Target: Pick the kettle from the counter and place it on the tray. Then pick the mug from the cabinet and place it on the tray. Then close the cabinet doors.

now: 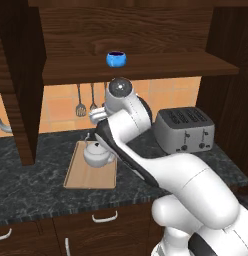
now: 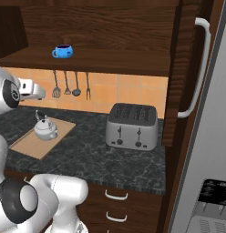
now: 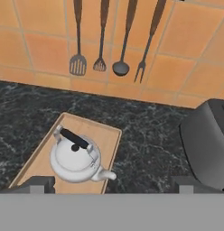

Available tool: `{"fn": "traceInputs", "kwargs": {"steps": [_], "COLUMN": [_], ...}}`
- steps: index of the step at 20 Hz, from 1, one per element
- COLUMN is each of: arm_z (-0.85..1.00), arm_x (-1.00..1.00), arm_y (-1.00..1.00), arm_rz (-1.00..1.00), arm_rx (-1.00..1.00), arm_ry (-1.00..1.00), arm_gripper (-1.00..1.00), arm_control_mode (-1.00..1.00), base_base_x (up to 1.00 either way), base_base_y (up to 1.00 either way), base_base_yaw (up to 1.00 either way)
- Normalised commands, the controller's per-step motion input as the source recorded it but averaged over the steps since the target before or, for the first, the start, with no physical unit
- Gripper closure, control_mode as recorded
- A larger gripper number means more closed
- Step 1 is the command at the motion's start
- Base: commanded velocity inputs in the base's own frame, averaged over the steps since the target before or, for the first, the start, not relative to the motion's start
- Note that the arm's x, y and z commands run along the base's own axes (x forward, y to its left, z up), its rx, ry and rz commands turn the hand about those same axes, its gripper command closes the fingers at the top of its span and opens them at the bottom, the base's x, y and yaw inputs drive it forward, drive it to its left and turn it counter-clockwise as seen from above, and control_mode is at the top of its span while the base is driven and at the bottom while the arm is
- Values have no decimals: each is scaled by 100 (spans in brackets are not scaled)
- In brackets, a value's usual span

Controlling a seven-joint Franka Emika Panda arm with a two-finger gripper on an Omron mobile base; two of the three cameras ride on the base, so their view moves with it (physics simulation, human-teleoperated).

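Kettle (image 3: 77,159) already sits on tray (image 1: 78,175), gripper (image 3: 109,182) hangs above it with jaws apart and empty, mug (image 1: 116,59) waits on cabinet (image 1: 146,30) shelf, doors (image 2: 190,73) open, so two steps left

The kettle (image 1: 97,153) sits on the tray (image 1: 81,176) on the counter (image 1: 31,185), while the mug (image 1: 116,59) stands on the cabinet (image 1: 146,65) shelf.

Two base views flanking the arm, sharing tray (image 1: 76,177) and toaster (image 2: 132,126), hand view looking down closer
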Motion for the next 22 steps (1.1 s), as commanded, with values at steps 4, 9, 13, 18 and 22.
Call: {"fn": "traceInputs", "kwargs": {"steps": [4,9,13,18,22], "arm_z": [23,73,98,23,0], "arm_x": [0,42,33,41,11], "arm_y": [-3,-12,0,-9,-15], "arm_rz": [0,-8,-17,-20,-9], "arm_rx": [0,0,3,9,6], "arm_ry": [-8,-10,-2,-4,0], "arm_gripper": [-100,-100,-100,-100,-100], "arm_control_mode": [-100,-100,-100,-100,-100], "base_base_x": [0,0,0,0,0], "base_base_y": [0,0,0,0,0], "base_base_yaw": [0,0,0,0,0]}}
